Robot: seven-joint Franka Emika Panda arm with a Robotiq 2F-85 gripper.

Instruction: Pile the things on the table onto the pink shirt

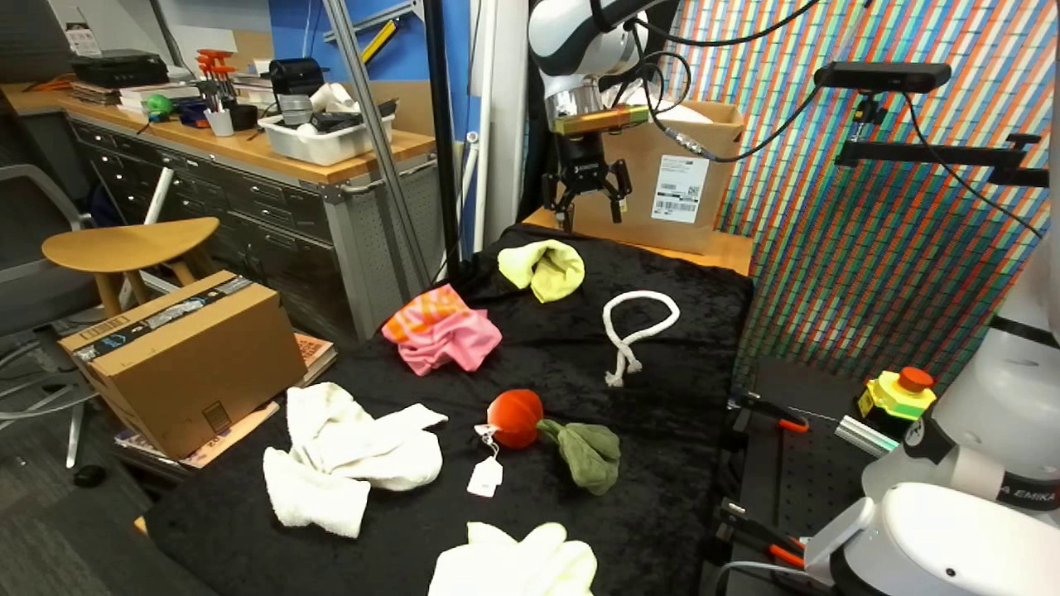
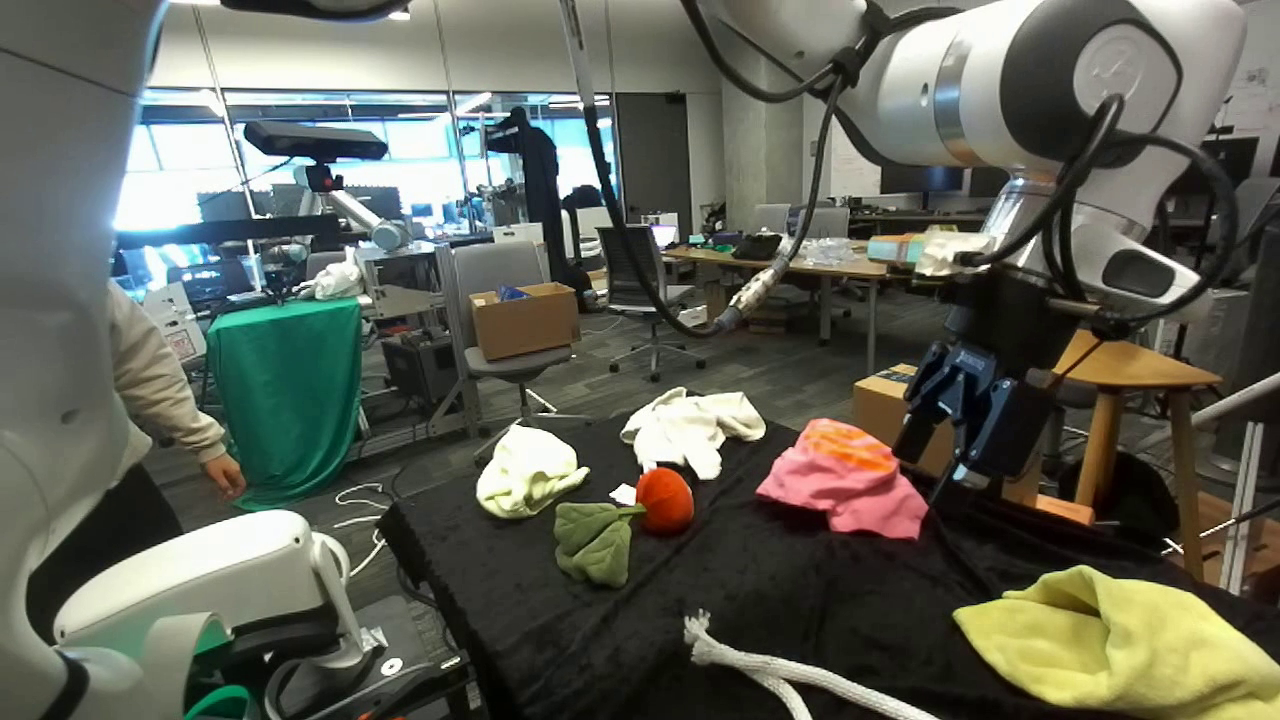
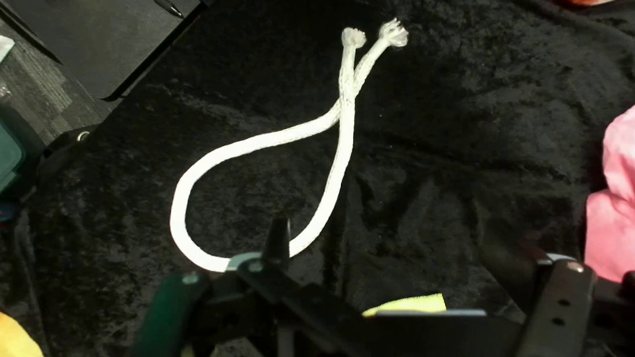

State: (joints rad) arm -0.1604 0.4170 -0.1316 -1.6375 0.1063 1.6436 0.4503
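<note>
Above the surface [image 1: 553,358], toward the end by the big carton [image 1: 716,190], I see the pincer [image 1: 591,217] hanging in the air, its fingers wide apart. Lower down, near that same end, the yellow-green cloth [image 1: 530,266] lies bunched around a hollow; in the wrist view a strip of it shows between the fingers. The shirt [image 1: 445,333], pink with an orange print, sits crumpled close to the edge facing the drawers [image 1: 257,219], apart from the other pieces. Across from it, toward the edge by the arm's base [image 1: 1006,406], the rope [image 3: 283,137] lies in a loop, its two frayed tails crossed. Farther from the carton, well inside the edges, the ball [image 1: 515,420] touches the narrow end of the green cloth [image 1: 590,458], a white tag [image 1: 485,478] just beside the ball. The white cloth [image 1: 352,451] sprawls near that drawer-side edge, past the shirt, and the pale cloth [image 2: 527,475] rests by the end opposite the carton.
</note>
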